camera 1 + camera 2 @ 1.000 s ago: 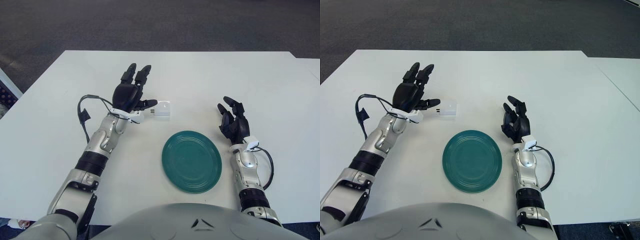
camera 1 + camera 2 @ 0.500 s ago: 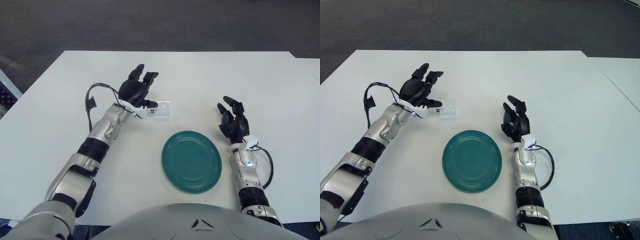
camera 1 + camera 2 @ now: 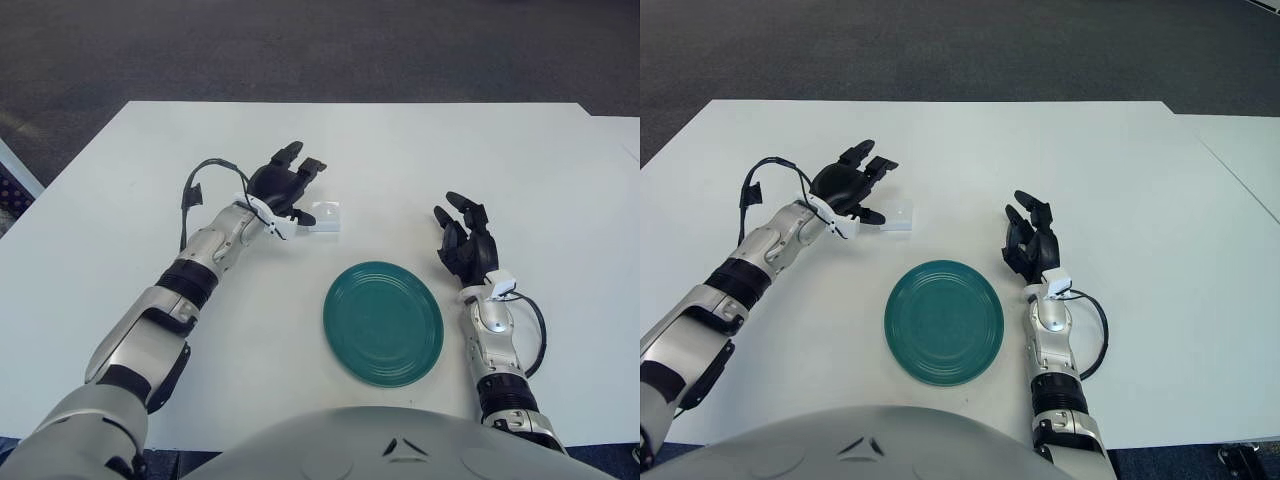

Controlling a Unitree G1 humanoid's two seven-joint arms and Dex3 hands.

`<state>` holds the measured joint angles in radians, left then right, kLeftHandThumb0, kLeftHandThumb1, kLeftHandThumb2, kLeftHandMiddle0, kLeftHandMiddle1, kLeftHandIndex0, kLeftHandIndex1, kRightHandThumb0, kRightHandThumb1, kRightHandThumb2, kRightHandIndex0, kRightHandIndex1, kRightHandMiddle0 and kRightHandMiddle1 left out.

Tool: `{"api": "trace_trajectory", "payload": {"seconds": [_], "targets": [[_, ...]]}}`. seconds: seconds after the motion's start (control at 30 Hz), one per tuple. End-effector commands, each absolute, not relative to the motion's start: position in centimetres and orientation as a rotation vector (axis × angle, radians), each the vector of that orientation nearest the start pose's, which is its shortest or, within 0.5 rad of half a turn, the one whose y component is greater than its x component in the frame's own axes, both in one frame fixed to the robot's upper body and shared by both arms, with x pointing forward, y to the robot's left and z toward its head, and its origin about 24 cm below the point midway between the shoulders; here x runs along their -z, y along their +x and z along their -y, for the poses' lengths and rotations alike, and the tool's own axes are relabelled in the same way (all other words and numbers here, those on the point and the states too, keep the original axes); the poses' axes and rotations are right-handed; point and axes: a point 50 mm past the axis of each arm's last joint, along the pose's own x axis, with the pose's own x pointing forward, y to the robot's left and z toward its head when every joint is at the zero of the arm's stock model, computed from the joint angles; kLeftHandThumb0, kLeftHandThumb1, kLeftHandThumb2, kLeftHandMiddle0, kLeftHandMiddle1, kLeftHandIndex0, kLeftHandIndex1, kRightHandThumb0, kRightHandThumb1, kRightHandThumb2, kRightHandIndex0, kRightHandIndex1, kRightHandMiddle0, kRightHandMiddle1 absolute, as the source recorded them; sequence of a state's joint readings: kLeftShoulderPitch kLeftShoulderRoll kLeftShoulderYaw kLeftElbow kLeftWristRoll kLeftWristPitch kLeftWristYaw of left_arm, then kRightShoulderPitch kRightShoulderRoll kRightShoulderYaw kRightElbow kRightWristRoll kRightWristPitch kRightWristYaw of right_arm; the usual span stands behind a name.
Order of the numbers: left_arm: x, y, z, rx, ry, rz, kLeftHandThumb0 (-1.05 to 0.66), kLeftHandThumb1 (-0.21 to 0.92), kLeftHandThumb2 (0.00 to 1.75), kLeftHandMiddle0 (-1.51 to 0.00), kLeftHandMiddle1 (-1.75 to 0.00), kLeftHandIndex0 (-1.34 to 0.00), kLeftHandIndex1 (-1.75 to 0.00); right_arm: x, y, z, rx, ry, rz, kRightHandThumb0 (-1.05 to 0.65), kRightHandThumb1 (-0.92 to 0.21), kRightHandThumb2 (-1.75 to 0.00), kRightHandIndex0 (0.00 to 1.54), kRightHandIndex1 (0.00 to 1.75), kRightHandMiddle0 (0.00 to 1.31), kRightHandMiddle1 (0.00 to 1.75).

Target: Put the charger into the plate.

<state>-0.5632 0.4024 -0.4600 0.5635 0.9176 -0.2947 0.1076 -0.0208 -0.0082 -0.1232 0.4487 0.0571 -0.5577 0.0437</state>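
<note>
Left hand reaches the charger
The left hand [image 3: 284, 186] has rolled flatter, fingers spread, beside the charger [image 3: 325, 218]; right hand [image 3: 466, 245] stays parked, open.

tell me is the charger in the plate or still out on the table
Out. The white charger lies on the table beyond the green plate, beside the left robot hand; the plate is empty.

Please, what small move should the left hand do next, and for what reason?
Probably close the fingers on the charger. The left hand is open right beside it, thumb low at its near side, other fingers spread above, not yet grasping. The charger lies on the table, outside the green plate. The right hand rests idle beside the plate.
</note>
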Motion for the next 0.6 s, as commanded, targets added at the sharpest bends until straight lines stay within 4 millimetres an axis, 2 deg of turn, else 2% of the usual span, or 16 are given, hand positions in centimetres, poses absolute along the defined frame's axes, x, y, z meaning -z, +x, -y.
{"api": "trace_trajectory", "payload": {"seconds": [0.0,0.3,0.57], "targets": [[-6.96,33.87,-11.92,0.510,1.460,0.386,-1.05,0.92,0.35,-0.03,-0.01,0.00,-0.71,5.74,20.01,16.48,0.112,0.092,-0.135,-0.77,-0.92,-0.70,0.40,0.02,0.00,0.84],[-7.01,34.32,-11.45,0.594,1.473,0.350,-1.05,0.92,0.37,-0.06,-0.01,0.00,-0.76,5.91,20.02,16.49,0.111,0.087,-0.146,-0.79,-0.92,-0.72,0.41,0.02,0.00,0.82],[-6.65,34.65,-11.32,0.643,1.419,0.289,-1.05,0.92,0.33,-0.06,-0.01,0.00,-0.70,5.96,20.02,16.37,0.115,0.089,-0.145,-0.79,-0.92,-0.72,0.41,0.02,0.00,0.84]]}}
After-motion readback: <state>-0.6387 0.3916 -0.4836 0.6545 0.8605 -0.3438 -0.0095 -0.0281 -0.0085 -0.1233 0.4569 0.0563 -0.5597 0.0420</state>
